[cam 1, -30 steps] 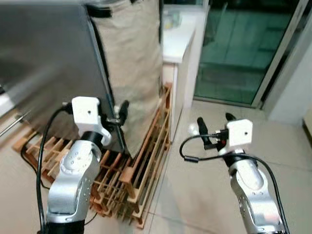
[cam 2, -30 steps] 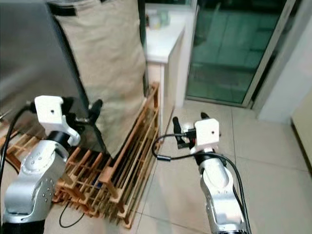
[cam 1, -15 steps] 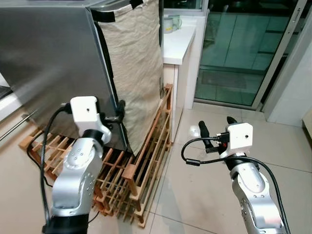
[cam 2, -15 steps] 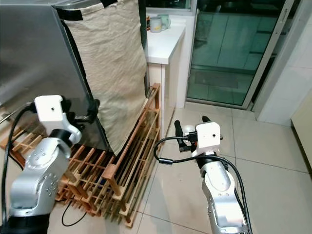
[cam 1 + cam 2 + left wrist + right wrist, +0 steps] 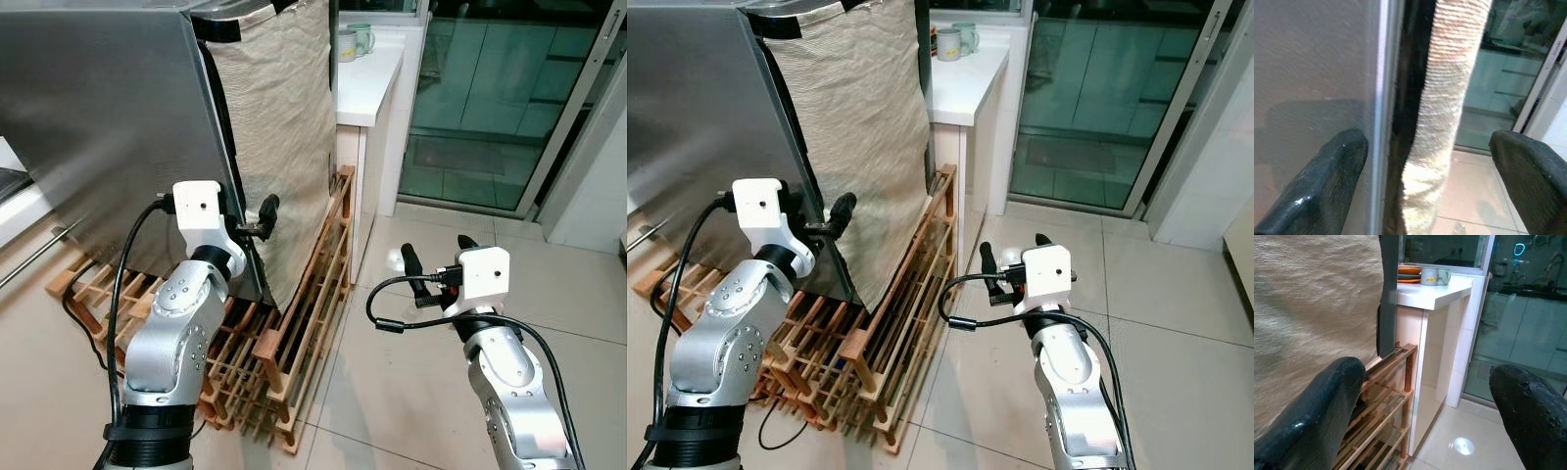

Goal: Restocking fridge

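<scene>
The stainless-steel fridge (image 5: 98, 127) stands at the left, its side draped in beige cloth (image 5: 279, 127). My left gripper (image 5: 250, 211) is open and level with the fridge's near corner edge. In the left wrist view its fingers (image 5: 1327, 191) stand either side of the steel edge (image 5: 1382, 122) and the dark gap beside the cloth (image 5: 1444, 122), holding nothing. My right gripper (image 5: 438, 253) hangs open and empty above the tiled floor, well to the right of the fridge. Its wide-apart fingers (image 5: 1312, 416) point toward the counter.
A slatted wooden rack (image 5: 304, 323) lies under and beside the fridge. A white counter (image 5: 367, 78) with mugs (image 5: 353, 41) stands behind it. Glass sliding doors (image 5: 490, 98) close off the back right. Pale floor tiles (image 5: 392, 392) stretch between my arms. A cable (image 5: 73, 323) trails by the rack.
The camera has shifted and the picture has sharpened. My left gripper has moved rightward, closer to the fridge's corner edge. The right arm has barely moved.
</scene>
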